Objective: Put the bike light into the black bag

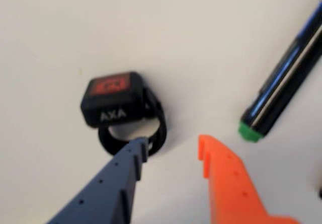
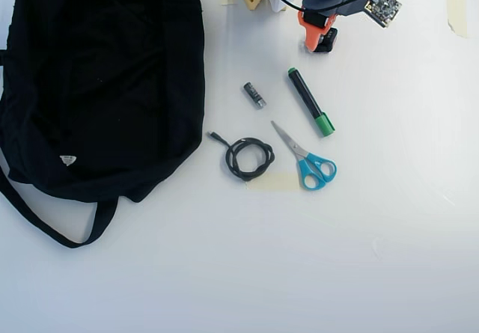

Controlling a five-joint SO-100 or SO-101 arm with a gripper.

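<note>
Wrist view: my gripper (image 1: 171,146) is open
Blue finger (image 1: 133,156): touching the light (image 1: 113,100)
Bag (image 2: 105,78): far left in overhead view

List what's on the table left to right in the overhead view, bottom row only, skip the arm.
black bag → coiled black cable → battery → scissors → green-capped marker. Cable and battery overlap in x, as do scissors and marker, so those two pairs are close calls.

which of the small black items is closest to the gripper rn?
The bike light, marked AXA with a red top: in the wrist view the open gripper has its blue fingertip at the strap loop. Marker, battery and cable lie farther away.
</note>
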